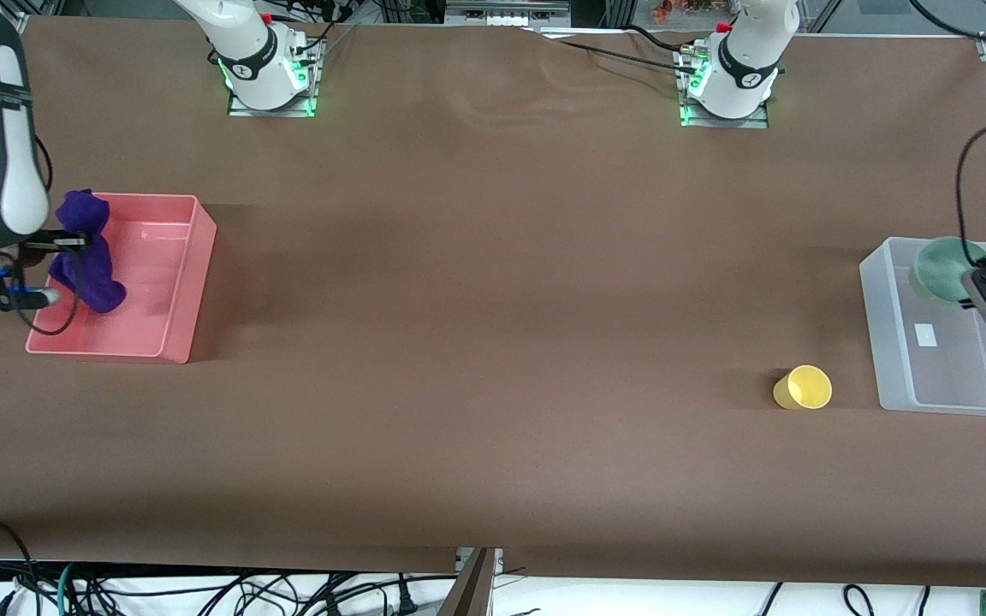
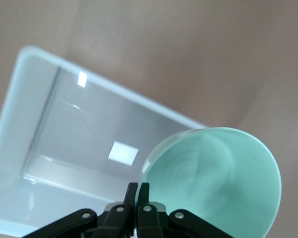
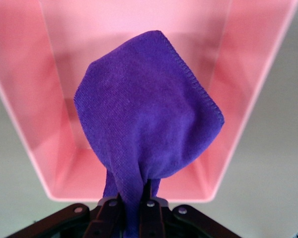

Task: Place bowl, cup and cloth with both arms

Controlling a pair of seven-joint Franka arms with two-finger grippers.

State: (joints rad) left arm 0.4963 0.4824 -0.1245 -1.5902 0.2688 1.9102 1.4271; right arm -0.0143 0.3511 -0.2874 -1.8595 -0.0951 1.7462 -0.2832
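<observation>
The right hand (image 3: 134, 210) was clenched on the purple cloth (image 3: 149, 114), its fingers pinched tight around a gathered end. The cloth hung in the air over a pink bin (image 1: 169, 282) at the right arm's end of the surface (image 1: 476, 282). In the front view the arm covered the bin's outer edge, and the hand itself was mostly lost against dark cable.

The left hand (image 2: 137, 191) was closed on the rim of the mint-green bowl (image 2: 218, 178), fingers nearly meeting with the thin wall between them. The bowl was tilted, its open mouth showing, held over the clear bin (image 1: 895, 334) at the left arm's end of the surface. The front view cut off that arm at the frame's edge, and part of the bowl sat hidden by the hand there.

The yellow cup (image 1: 804, 387) stood upright on the surface, just beside the clear bin and apart from both hands. Between the two bins the brown surface stretched wide and bare.
</observation>
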